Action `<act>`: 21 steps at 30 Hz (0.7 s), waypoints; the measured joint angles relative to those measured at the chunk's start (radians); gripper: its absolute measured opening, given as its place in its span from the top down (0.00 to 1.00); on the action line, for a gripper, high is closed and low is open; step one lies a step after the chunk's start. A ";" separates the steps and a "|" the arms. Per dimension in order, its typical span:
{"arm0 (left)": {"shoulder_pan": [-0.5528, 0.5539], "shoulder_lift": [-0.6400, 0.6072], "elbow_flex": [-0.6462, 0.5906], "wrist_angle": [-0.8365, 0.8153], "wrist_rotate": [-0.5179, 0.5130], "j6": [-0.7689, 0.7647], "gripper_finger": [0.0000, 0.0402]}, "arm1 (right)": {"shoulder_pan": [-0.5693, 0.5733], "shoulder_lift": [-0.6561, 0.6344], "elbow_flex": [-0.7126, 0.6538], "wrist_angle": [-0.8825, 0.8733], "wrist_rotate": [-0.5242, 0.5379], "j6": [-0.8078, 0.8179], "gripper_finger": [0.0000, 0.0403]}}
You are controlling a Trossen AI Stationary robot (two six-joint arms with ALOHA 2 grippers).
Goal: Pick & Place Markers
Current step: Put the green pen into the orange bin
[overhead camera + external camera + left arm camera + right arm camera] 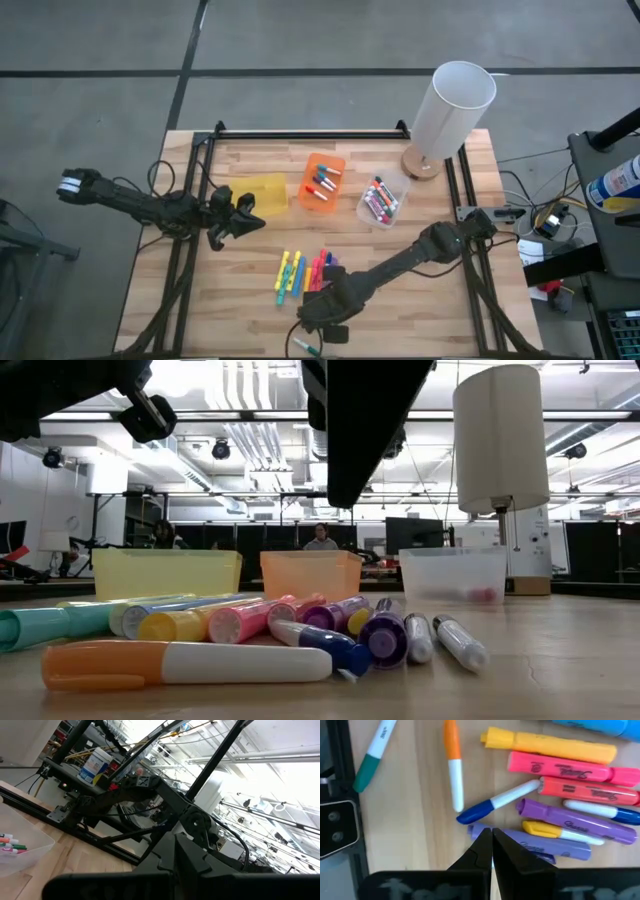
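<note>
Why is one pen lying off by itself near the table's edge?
A green-capped marker lies alone at the near table edge, apart from the loose markers mid-table. The right gripper, fingers shut, hovers over that pile. Nothing looks spilled or damaged.

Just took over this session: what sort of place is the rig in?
Probably a robotics lab or workshop: a wooden table in a metal frame on concrete floor, exposed ceiling ducts, and people at dark monitors behind.

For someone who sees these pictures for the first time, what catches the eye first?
The heap of bright capped markers at the wooden table's front, with the right gripper shut just above a purple one. Behind stand a yellow bin, an orange bin, a clear bin and a tall white cylinder.
</note>
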 joint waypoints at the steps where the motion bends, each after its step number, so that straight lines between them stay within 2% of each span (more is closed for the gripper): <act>1: 0.000 0.000 0.000 0.000 0.000 0.000 0.98 | 0.000 0.000 0.000 0.000 0.001 0.001 0.98; 5: 0.000 0.000 0.000 0.001 0.000 0.000 0.98 | -0.002 0.000 0.000 0.026 0.001 0.013 0.98; 12: 0.000 0.000 0.000 0.006 0.000 0.000 0.98 | -0.001 0.000 0.000 0.207 -0.077 0.182 0.95; 17: 0.000 0.000 0.000 0.006 0.000 0.006 0.98 | 0.007 0.002 0.000 0.359 -0.082 0.292 0.83; 21: 0.000 0.000 0.000 -0.010 0.014 0.005 0.98 | 0.017 0.017 0.000 0.384 -0.082 0.382 0.72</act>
